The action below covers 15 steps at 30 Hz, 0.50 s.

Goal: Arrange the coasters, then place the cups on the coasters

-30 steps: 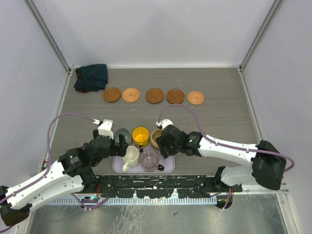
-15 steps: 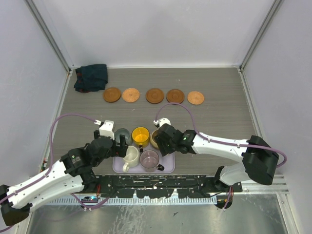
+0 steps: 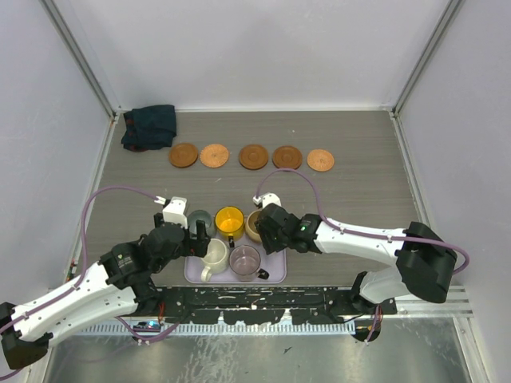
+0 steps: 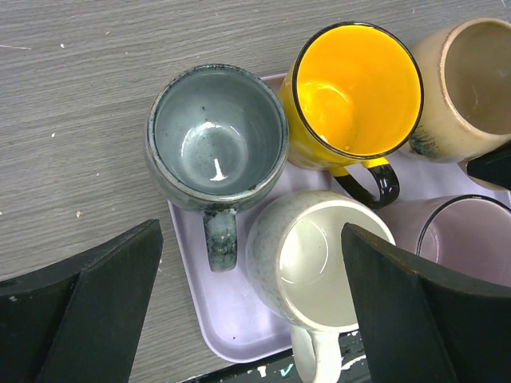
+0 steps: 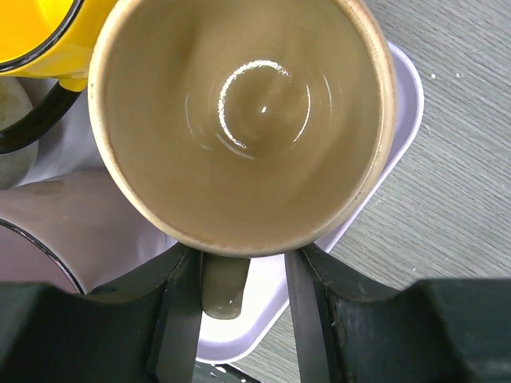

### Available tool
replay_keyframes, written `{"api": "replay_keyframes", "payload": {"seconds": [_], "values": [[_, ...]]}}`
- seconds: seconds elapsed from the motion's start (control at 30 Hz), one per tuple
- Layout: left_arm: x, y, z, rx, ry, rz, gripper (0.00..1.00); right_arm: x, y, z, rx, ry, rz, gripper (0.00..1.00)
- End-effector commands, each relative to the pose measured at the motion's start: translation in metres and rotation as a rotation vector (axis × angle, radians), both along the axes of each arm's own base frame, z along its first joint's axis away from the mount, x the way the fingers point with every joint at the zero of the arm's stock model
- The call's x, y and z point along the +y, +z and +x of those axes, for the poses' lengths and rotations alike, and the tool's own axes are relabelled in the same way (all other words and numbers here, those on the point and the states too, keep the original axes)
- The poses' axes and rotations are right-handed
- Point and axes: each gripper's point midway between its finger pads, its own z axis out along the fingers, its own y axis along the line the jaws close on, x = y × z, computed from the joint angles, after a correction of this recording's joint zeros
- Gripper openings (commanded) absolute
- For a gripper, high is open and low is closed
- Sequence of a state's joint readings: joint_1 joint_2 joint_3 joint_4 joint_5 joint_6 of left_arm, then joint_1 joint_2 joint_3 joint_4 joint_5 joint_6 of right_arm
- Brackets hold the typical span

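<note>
Narrowing since a second before, the right hand (image 5: 242, 263) sat at the tan cup (image 5: 239, 120), one finger on each side of its handle (image 5: 225, 291). A strip of tray (image 4: 215, 319) showed between the handle and one finger, so the hand was not clenched on it. Over that second the right arm had also slid a little to the left, toward the tray. The left hand (image 4: 251, 235) was as before: released, fingers spread wide, hovering over the cream cup (image 4: 319, 263) and grasping nothing.

All five cups stood upright and unmoved on the tray at the near edge of the desk (image 3: 359, 199). The cream cup and purple cup (image 4: 471, 231) made the near row. The grey cup (image 4: 215, 136), yellow cup (image 4: 355, 88) and tan cup made the row behind, packed close together.

Farther back, the five coasters (image 3: 253, 156) lay in a bare, unchanged row across the desk. A dark cloth (image 3: 149, 126) sat in the far left corner, just beside the leftmost one.

From above, the right hand covered most of the tan cup. The left wrist view cut off the purple cup at its right edge and the cream cup's handle at the bottom. Whether the cloth touched the nearest coaster could not be told.
</note>
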State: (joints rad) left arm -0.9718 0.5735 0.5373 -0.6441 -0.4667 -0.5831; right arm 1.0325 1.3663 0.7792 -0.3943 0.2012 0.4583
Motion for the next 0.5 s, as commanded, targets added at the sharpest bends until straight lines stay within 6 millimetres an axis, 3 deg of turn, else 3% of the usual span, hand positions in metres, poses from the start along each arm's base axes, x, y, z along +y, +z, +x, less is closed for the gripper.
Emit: {"api": "replay_keyframes", "payload": {"seconds": [0.0, 0.47], "values": [[-0.004, 0.008, 0.006, -0.038, 0.01, -0.034, 0.95, 0.016, 0.008, 0.004, -0.031, -0.007, 0.074, 0.47], [-0.003, 0.007, 0.006, -0.043, 0.013, -0.032, 0.96, 0.017, -0.006, 0.004, -0.005, -0.001, 0.03, 0.5]]}}
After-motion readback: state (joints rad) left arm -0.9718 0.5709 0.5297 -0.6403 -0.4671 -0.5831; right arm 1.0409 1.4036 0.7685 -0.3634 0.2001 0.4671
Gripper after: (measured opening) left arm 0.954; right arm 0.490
